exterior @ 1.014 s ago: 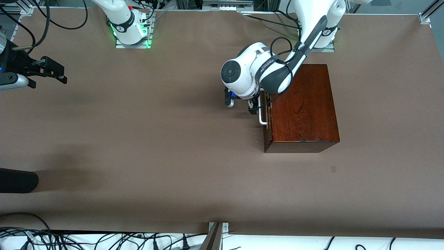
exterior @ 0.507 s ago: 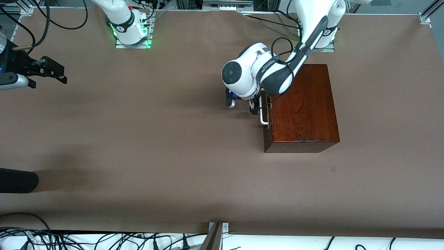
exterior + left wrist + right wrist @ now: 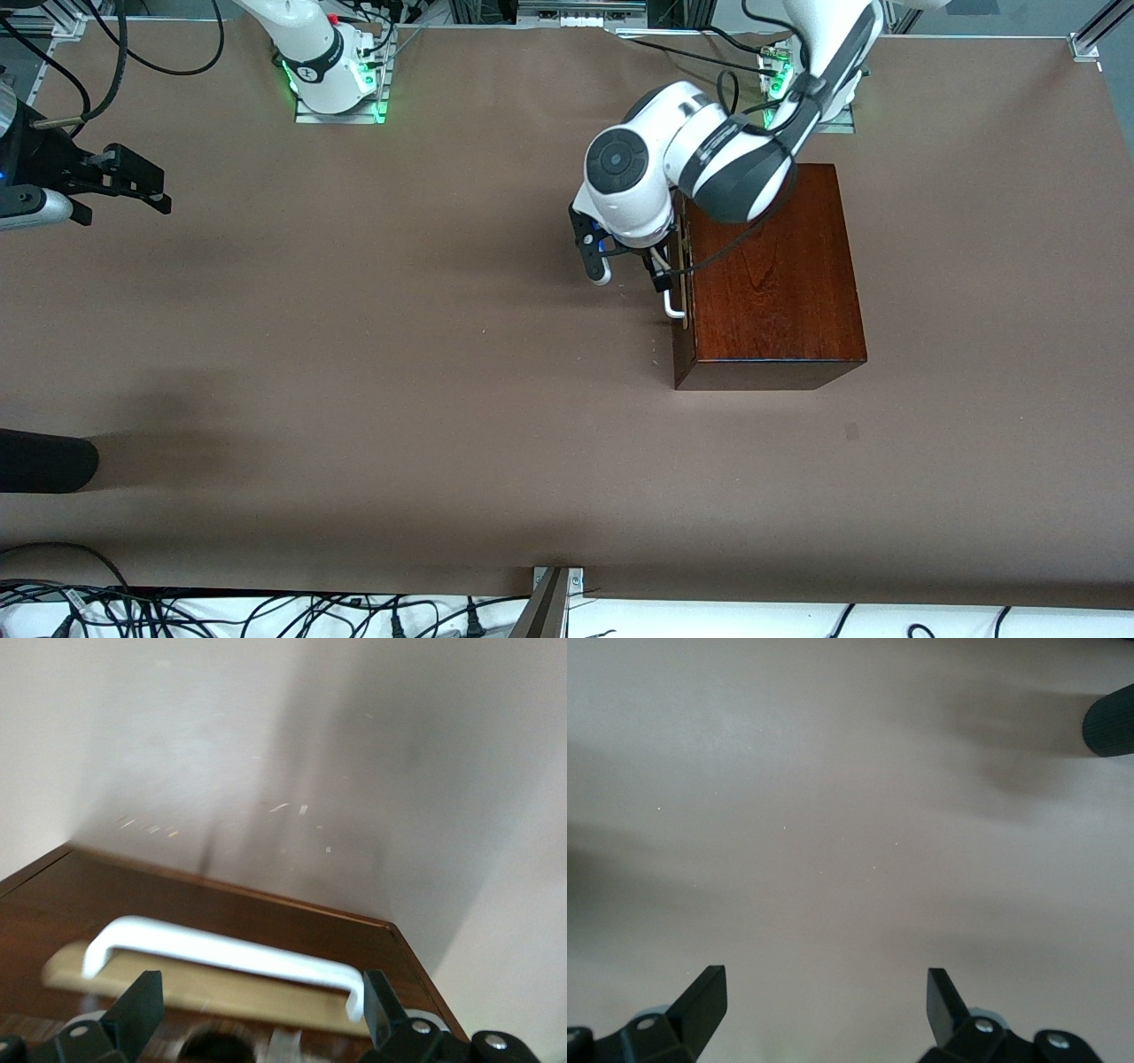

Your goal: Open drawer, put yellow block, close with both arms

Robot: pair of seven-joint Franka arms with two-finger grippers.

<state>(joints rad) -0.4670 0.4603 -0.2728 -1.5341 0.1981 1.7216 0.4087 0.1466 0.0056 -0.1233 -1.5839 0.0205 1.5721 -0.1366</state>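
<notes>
The glossy mahogany box (image 3: pixel 775 275) stands toward the left arm's end of the table. Its drawer (image 3: pixel 682 297) is almost shut, showing only a thin pale wood strip (image 3: pixel 204 988) at the front. The white bar handle (image 3: pixel 673 306) also shows in the left wrist view (image 3: pixel 221 950). My left gripper (image 3: pixel 663 282) hangs just above the handle and drawer front, open, with one fingertip off each end of the bar (image 3: pixel 261 1010) and not touching it. My right gripper (image 3: pixel 142 182) is open and empty (image 3: pixel 824 1001) over bare table at the right arm's end, waiting. The yellow block is out of view.
A black rounded object (image 3: pixel 44 461) lies at the right arm's end near the front camera, and also shows in the right wrist view (image 3: pixel 1112 722). Cables (image 3: pixel 266 611) run along the table's near edge. The brown table (image 3: pixel 399 354) stretches between the arms.
The left arm's wrist has swung up and toward its base. Its gripper has shifted a little along the drawer front. The pale gap at the drawer looks narrower. The right arm has not moved.
</notes>
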